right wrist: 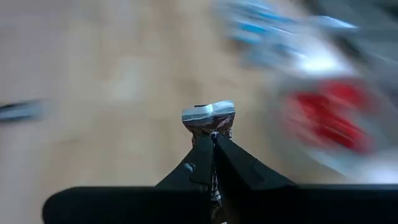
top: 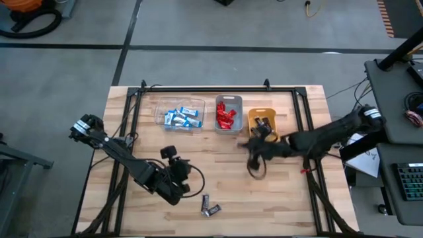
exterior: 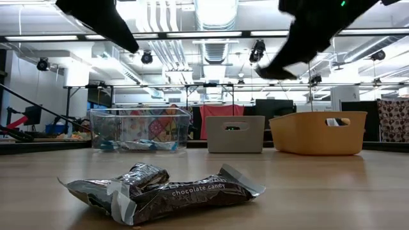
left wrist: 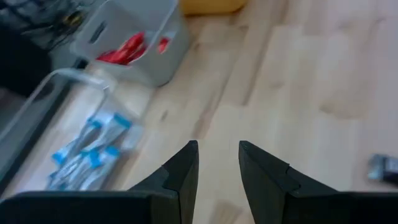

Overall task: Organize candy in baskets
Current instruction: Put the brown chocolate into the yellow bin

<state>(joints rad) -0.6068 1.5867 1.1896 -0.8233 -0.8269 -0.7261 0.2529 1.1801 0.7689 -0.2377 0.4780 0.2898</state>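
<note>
Right pincer [right wrist: 213, 140] clamped on a brown-and-silver chocolate bar [right wrist: 209, 118], hovering at 7 o'clock of the orange-yellow bin [top: 270, 114]. Left pincer [left wrist: 217, 165] narrowly parted, empty, above bare bench [top: 218, 168]. Two chocolate bars [exterior: 163, 189] loose at bench's 6 o'clock edge.

Bright overhead lights, both wrist views w/ motion blur.

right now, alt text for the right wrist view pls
The right pincer is shut on a dark brown candy bar, whose crimped silver end sticks out past the fingertips. Beyond it lie the blurred wooden table and red candy.
</note>
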